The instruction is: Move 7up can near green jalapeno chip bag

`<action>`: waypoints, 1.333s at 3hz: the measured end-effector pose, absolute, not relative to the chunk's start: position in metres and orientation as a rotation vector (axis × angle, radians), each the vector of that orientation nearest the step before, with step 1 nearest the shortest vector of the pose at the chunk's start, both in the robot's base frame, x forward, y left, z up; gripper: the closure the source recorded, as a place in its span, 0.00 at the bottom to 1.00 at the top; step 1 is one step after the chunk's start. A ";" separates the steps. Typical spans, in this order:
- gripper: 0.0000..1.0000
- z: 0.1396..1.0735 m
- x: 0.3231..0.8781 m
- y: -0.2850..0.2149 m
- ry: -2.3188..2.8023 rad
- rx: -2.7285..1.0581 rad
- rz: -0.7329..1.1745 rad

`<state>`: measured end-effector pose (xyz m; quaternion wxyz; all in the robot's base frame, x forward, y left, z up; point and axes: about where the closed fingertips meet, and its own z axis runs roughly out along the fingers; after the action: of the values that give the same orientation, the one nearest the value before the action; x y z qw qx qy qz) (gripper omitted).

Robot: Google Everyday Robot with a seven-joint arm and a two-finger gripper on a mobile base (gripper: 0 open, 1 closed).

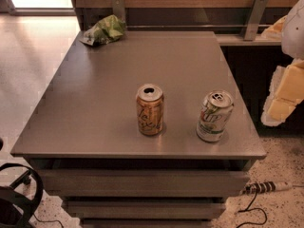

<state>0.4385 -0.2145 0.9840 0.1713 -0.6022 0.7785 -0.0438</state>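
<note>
The 7up can (214, 116), silver-white with a green band and logo, stands upright near the front right corner of the grey table (95, 103). The green jalapeno chip bag (104, 30) lies crumpled at the table's far left corner, far from the can. My gripper (281, 101) shows as white and yellow parts at the right edge of the view. It is off the table's right side, to the right of the 7up can and apart from it, holding nothing that I can see.
A gold-orange can (150, 109) stands upright left of the 7up can, near the table's front middle. A wooden wall with metal brackets (255, 16) runs behind the table. A power strip (266, 187) and cable lie on the floor at right. A black chair base (16, 198) is at bottom left.
</note>
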 end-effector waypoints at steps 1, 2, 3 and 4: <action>0.00 0.984 0.438 -0.215 2.210 -1.710 -0.124; 0.00 0.972 0.436 -0.220 2.166 -1.685 -0.024; 0.00 0.943 0.432 -0.235 2.065 -1.633 0.152; 0.00 0.925 0.429 -0.236 1.957 -1.562 0.311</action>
<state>0.4292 -0.2364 0.9254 0.3044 -0.5898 0.7387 0.1174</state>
